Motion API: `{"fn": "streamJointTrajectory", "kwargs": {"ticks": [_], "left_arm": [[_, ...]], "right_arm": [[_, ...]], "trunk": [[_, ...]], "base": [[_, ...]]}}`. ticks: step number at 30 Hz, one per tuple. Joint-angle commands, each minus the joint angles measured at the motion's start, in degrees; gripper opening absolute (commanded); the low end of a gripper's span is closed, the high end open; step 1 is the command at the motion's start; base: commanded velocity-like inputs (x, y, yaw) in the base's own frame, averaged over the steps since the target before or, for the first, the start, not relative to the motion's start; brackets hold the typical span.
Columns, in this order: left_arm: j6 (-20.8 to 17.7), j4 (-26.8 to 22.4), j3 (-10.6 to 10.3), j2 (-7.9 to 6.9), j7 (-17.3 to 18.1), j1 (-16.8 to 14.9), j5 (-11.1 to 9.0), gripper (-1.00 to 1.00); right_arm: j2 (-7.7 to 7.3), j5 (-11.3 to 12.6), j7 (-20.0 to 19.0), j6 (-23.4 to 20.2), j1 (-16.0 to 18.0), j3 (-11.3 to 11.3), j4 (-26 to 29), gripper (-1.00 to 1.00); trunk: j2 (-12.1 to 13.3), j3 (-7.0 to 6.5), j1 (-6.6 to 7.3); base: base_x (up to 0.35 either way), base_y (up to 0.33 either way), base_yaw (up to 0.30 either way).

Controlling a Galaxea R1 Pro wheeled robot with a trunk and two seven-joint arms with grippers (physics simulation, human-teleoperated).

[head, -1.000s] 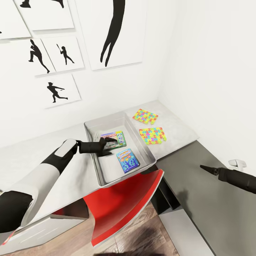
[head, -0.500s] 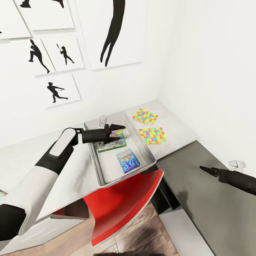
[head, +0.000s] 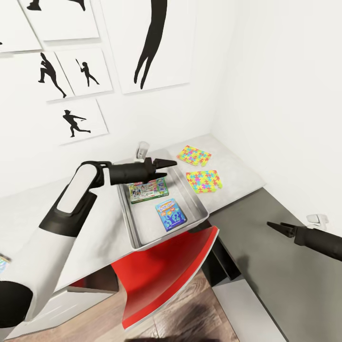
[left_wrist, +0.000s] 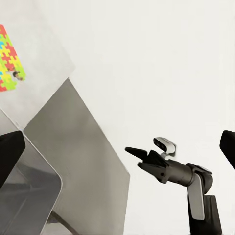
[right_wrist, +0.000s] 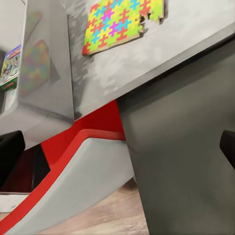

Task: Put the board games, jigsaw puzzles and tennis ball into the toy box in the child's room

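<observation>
Left pincer point(head: 172, 163) hangs above the far end of the toy box point(head: 190, 190), its tips spread wide and nothing between them. Under it, inside the box, the white-green board game point(head: 148, 191) lies flat toward the far wall, and the smaller blue board game point(head: 170, 214) lies flat toward the near end, the two apart. The toy box sits on the counter point(head: 237, 178), its near end at the counter's front edge, above a red chair point(head: 166, 266). Beyond the box, toward the counter's right end, two jigsaw puzzles lie flat: one point(head: 194, 155) by the back edge, the other point(head: 203, 180) closer to the front, just beside the box's right wall. Right pincer point(head: 274, 225) is well off over the dark cabinet point(head: 266, 275), tips wide apart, holding nothing; the left wrist view picks it up point(left_wrist: 133, 152) too.
</observation>
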State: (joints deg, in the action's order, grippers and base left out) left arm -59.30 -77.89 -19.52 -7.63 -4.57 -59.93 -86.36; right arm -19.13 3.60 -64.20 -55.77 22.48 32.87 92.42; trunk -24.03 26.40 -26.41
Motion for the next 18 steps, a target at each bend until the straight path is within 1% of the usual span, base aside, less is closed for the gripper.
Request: {"fn": "streamJointTrajectory", "kwargs": {"ticks": [1,4,6,9,11,12,13,14,16,17,18], "left_arm": [[-0.01,-1.19,-0.11,0.14,-1.61,0.28,-0.54,1.0],[0.02,-2.16,-0.12,0.37,-2.55,0.67,-0.58,1.0],[0.1,-3.94,-0.12,0.81,-3.91,1.79,-0.64,1.0],[0.13,-4.9,-0.11,0.98,-4.43,2.57,-0.64,1.0],[0.22,-6.9,-0.02,1.22,-5.17,4.54,-0.64,1.0],[0.22,-6.9,-0.02,1.22,-5.17,4.54,-0.64,1.0],[0.28,-7.83,0.06,1.31,-5.39,5.7,-0.63,1.0],[0.28,-7.83,0.06,1.31,-5.39,5.7,-0.63,1.0],[0.51,-9.55,0.2,1.45,-5.61,8.2,-0.64,1.0],[0.51,-9.55,0.2,1.45,-5.61,8.2,-0.64,1.0],[0.68,-10.24,0.25,1.53,-5.68,9.41,-0.64,1.0]], "right_arm": [[-0.05,0.28,-0.14,-0.46,0.04,0.17,0.01,1.0],[-0.08,0.28,-0.26,-0.45,0.03,0.29,0.02,1.0],[-0.13,0.28,-0.44,-0.43,0.03,0.47,0.03,1.0],[-0.12,0.27,-0.5,-0.42,0.03,0.54,0.03,1.0],[-0.07,0.27,-0.59,-0.41,0.02,0.63,0.03,1.0],[-0.07,0.27,-0.59,-0.41,0.02,0.63,0.03,1.0],[-0.06,0.27,-0.62,-0.41,0.02,0.66,0.03,1.0],[-0.06,0.27,-0.62,-0.41,0.02,0.66,0.03,1.0],[-0.02,0.27,-0.67,-0.37,0.02,0.71,0.03,1.0],[-0.02,0.27,-0.67,-0.37,0.02,0.71,0.03,1.0],[-0.02,0.29,-0.68,-0.36,0.02,0.72,0.03,1.0]], "trunk": [[-0.09,0.07,-0.03],[-0.09,0.02,-0.03],[-0.09,-0.07,-0.03],[-0.09,-0.23,-0.03],[-0.09,-0.37,-0.03],[-0.09,-0.44,-0.03],[-0.09,-0.51,-0.03],[-0.09,-0.59,-0.03],[-0.09,-0.75,-0.03],[-0.09,-0.83,-0.03],[-0.09,-0.91,-0.03]], "base": [[0.0,0.0,0.0],[0.0,0.0,0.0],[0.0,0.0,0.0],[0.0,0.0,0.0],[0.0,0.0,0.0],[0.0,0.0,0.0],[0.0,0.0,0.0],[0.0,0.0,0.0],[0.0,0.0,0.0],[0.0,0.0,0.0],[0.0,0.0,0.0]]}}
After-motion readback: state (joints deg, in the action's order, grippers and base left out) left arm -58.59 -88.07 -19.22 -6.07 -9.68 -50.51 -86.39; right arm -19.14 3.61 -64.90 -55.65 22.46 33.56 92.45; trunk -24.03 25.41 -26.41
